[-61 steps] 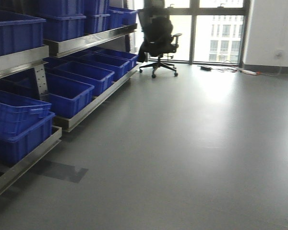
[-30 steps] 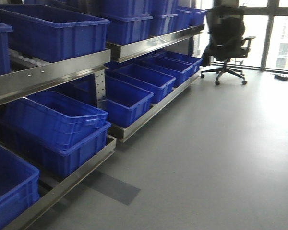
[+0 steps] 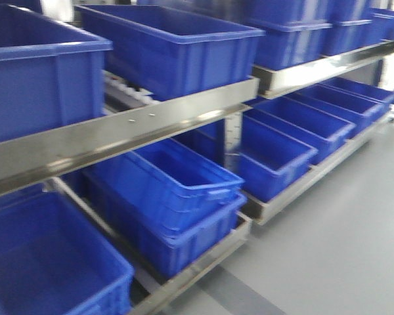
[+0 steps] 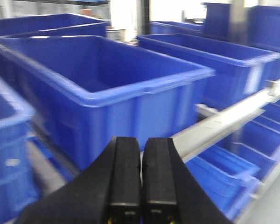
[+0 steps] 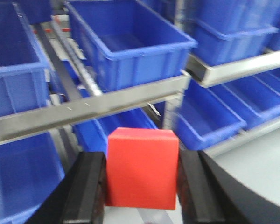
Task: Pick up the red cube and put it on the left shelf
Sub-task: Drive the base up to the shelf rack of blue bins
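Right hand (image 5: 142,186) grips red cube (image 5: 142,173) (left shelf (image 5: 98,106) edge ahead).

The right hand (image 5: 142,186) covers both flanks of the red cube (image 5: 142,165), and blur softens the left shelf (image 3: 138,125) rail.

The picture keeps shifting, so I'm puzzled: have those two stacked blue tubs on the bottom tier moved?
No. The stacked blue tubs still sit just left of the steel upright; both slid rightward together, so the camera turned.
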